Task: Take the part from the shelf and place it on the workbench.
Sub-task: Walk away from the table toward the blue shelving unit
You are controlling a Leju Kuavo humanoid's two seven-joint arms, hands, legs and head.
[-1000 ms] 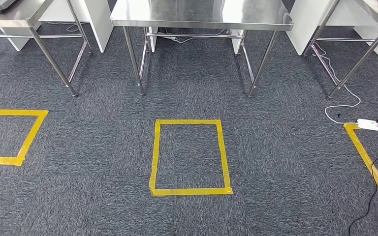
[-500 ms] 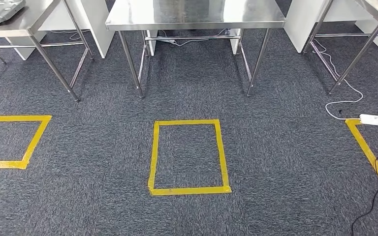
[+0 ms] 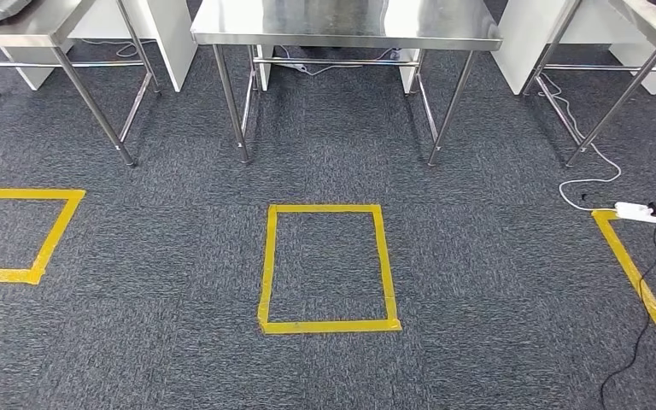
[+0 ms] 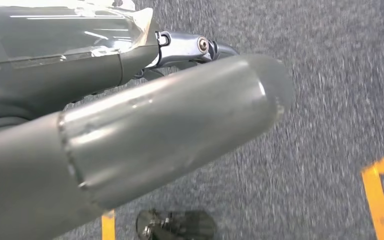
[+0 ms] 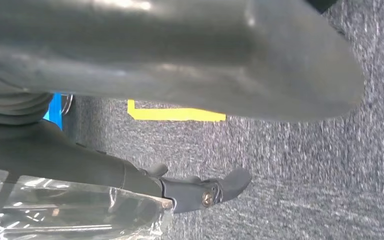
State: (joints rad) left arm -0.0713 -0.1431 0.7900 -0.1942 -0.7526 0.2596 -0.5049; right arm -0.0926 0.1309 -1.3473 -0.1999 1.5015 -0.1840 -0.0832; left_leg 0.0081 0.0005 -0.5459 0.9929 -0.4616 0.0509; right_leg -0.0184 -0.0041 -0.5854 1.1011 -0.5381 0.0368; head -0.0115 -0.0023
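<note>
Grey carpet floor (image 3: 495, 282) is spread ahead, and the steel counter (image 3: 346, 21) is seen straight in front at its far side, beyond the yellow tape rectangle (image 3: 325, 326) marked squarely before it. The left hand (image 4: 130, 125) and the right hand (image 5: 180, 60) are hung low over the carpet, about equally far from the counter. A film-wrapped dark casing (image 4: 55, 30) is seen on each hand. It belongs to the hand itself, and nothing is held in either hand
</note>
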